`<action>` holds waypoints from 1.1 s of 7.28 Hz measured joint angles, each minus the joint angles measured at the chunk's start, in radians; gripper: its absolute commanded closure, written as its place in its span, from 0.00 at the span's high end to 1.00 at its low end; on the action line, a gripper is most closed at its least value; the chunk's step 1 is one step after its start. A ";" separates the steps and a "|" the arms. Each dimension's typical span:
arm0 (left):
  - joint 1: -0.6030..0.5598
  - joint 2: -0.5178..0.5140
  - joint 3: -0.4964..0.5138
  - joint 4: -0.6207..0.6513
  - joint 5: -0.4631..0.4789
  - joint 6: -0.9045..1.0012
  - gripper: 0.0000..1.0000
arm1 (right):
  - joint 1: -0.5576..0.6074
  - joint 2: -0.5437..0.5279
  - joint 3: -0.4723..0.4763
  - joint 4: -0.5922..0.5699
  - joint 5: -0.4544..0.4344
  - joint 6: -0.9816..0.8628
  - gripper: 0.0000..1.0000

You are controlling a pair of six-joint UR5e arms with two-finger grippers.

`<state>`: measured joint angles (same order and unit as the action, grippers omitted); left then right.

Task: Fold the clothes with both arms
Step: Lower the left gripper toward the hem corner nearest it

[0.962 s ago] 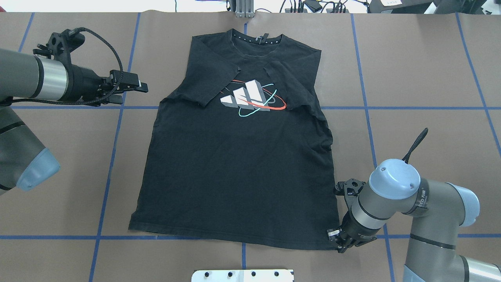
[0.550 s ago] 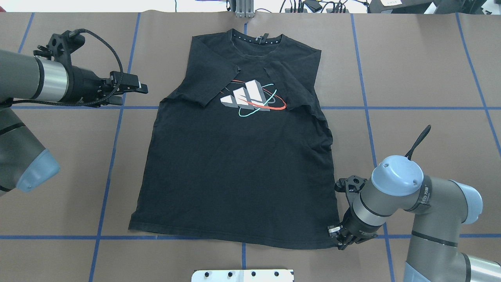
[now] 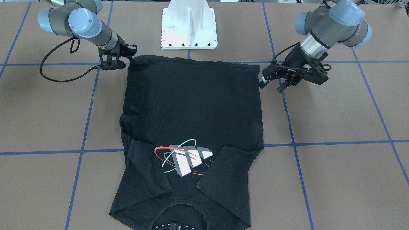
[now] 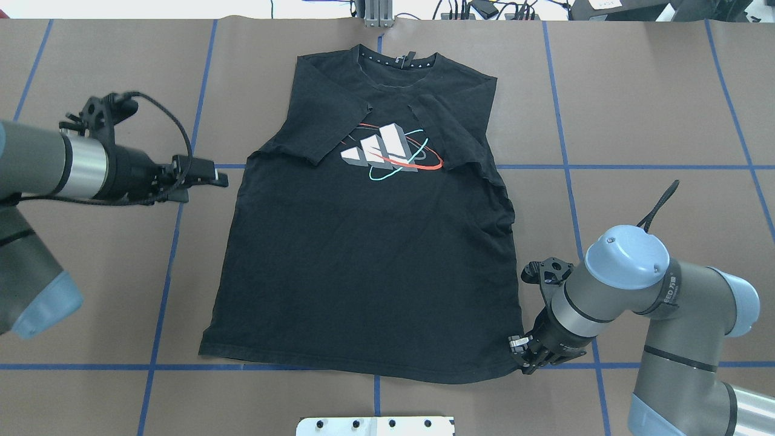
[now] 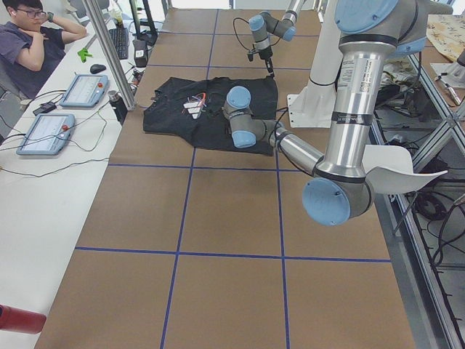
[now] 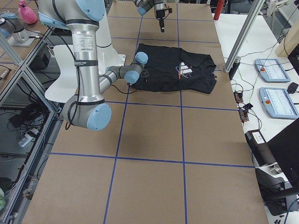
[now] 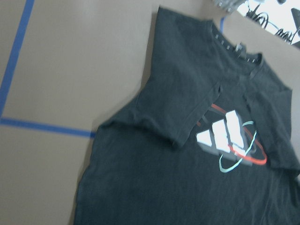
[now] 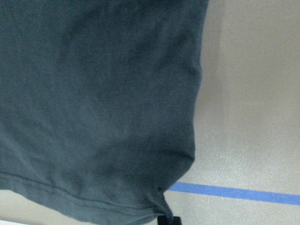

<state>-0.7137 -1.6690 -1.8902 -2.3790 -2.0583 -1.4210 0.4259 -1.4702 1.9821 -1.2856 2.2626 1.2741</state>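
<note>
The black T-shirt [image 4: 363,260] lies flat on the brown table with its collar at the far side. Both sleeves are folded in beside the white, red and teal chest print [image 4: 390,154]. My left gripper [image 4: 209,184] hovers open just off the shirt's left side edge, touching nothing; it shows again on the right in the front-facing view. My right gripper [image 4: 519,361] is shut on the near right hem corner. In the right wrist view the cloth [image 8: 93,93] bunches toward one fingertip [image 8: 166,219]. The left wrist view looks down on the shirt [image 7: 187,164].
A white mount plate [image 4: 375,426] sits at the near table edge. Blue tape lines [image 4: 175,242] cross the table. A person [image 5: 33,43] sits at a side desk with control tablets [image 5: 43,134]. Cables [image 4: 484,9] lie past the far edge.
My left gripper has moved nearer the robot along the shirt's left side, from sleeve height to the blue cross line. The right arm's elbow shifted slightly; its gripper stays at the hem corner.
</note>
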 measured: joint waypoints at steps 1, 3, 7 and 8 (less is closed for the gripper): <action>0.048 0.038 -0.008 -0.001 0.007 0.000 0.99 | 0.010 0.001 0.016 0.000 0.012 0.001 0.00; 0.152 0.100 -0.017 -0.002 0.046 -0.002 0.99 | 0.041 0.002 0.039 0.003 0.056 0.002 0.00; 0.283 0.153 -0.031 -0.001 0.081 -0.048 0.87 | 0.096 0.007 0.055 0.006 0.122 0.002 0.00; 0.303 0.151 -0.030 0.000 0.083 -0.069 0.83 | 0.113 0.007 0.056 0.006 0.138 0.002 0.00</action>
<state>-0.4107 -1.5181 -1.9205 -2.3790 -1.9749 -1.4900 0.5390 -1.4633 2.0378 -1.2794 2.4011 1.2763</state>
